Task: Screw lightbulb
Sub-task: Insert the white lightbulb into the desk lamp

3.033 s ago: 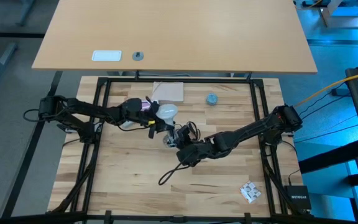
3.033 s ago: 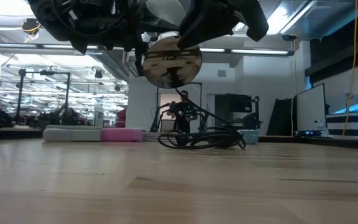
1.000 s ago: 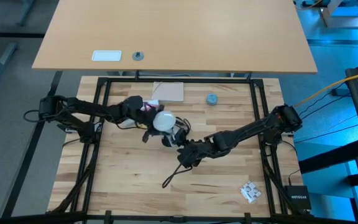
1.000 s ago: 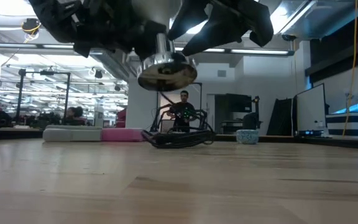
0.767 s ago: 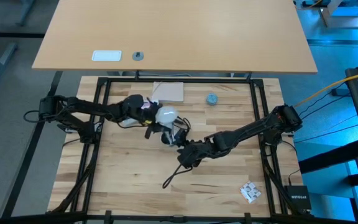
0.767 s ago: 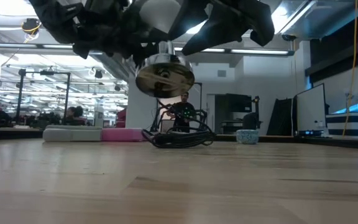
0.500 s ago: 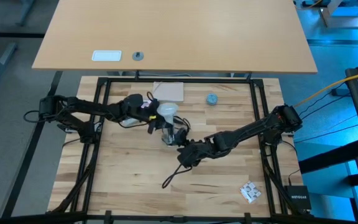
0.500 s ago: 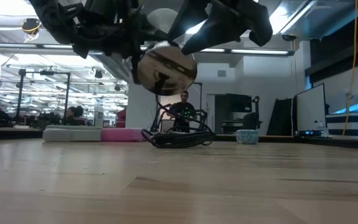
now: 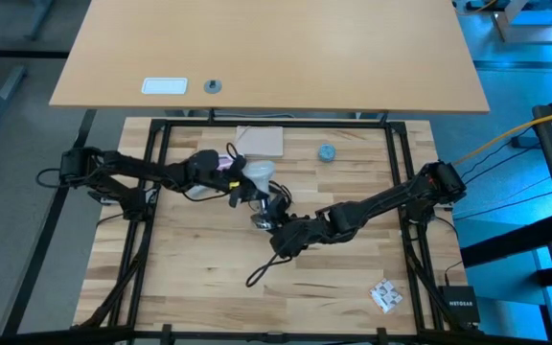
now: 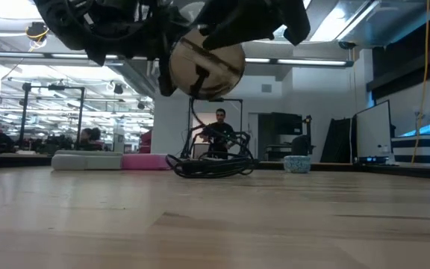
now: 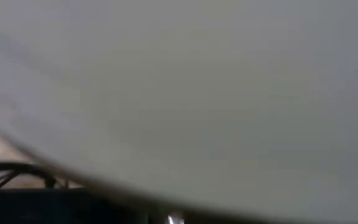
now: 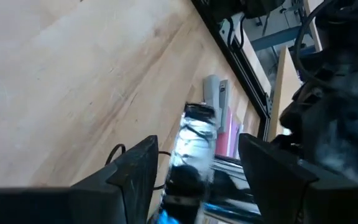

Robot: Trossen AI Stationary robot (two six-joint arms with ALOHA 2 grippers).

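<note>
The white lightbulb [image 9: 260, 172] is in my left gripper [image 9: 241, 182], above the table's middle; its globe fills the left wrist view [image 11: 191, 93]. The silvery socket [image 9: 265, 213] is in my right gripper [image 9: 278, 226], just nearside of the bulb, clear of the table. In the low view the socket's round face [image 10: 206, 67] faces the camera. Its black cord [image 10: 207, 164] hangs down to a coil on the table. Whether bulb and socket touch is hidden. My left gripper is shut on the bulb's white globe [image 9: 255, 176], coming level from the table's left. The bulb is lifted clear. The globe hides the fingers in the wrist view. My right gripper pinches the socket's silvery body [image 12: 194, 146] between its two fingers [image 12: 135, 171], coming from the table's right and near side. The socket is lifted clear and its cord hangs slack below.
A tan flat board [image 9: 260, 142] and a small blue-grey cap [image 9: 326, 151] lie near the far edge. A crumpled white wrapper [image 9: 384, 294] lies at the near right. Black frame rails [image 9: 401, 172] border the wooden table. People stand in the room behind [image 10: 219, 123].
My left gripper has turned the bulb a little. My right gripper has lifted the socket slightly higher. The cord coil has shifted a little.
</note>
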